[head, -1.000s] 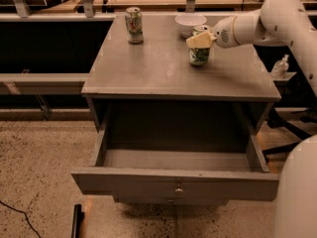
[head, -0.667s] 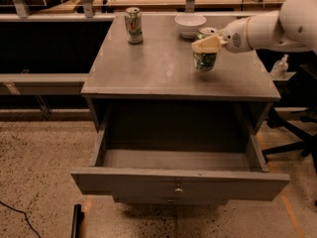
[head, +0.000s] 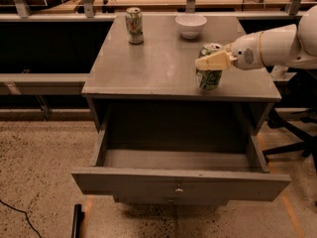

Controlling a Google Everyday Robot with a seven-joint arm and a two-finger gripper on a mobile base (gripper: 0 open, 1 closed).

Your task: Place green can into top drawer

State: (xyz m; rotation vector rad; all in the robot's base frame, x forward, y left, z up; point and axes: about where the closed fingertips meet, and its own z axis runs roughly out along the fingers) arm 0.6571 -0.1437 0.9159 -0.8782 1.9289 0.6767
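Note:
The green can point(head: 210, 76), dark green with pale markings and a silver top, is upright near the front right of the grey cabinet top point(head: 148, 68). My gripper point(head: 208, 59) reaches in from the right and is shut on the can's upper part. One cream finger point(head: 214, 61) crosses the can's front; the other is hidden behind it. I cannot tell whether the can touches the top. The top drawer point(head: 181, 183) is pulled wide open below, inside bare, with a small round knob point(head: 179, 190) on its front.
A whitish-silver can point(head: 133, 25) stands at the back left of the cabinet top and a white bowl point(head: 191, 25) at the back middle. An office chair base point(head: 292, 145) is to the right. A black bar point(head: 76, 220) and a cable lie on the floor at left.
The gripper has carried the green can from the back right of the cabinet top toward the front right edge. The arm has drawn back to the right. The drawer stays open.

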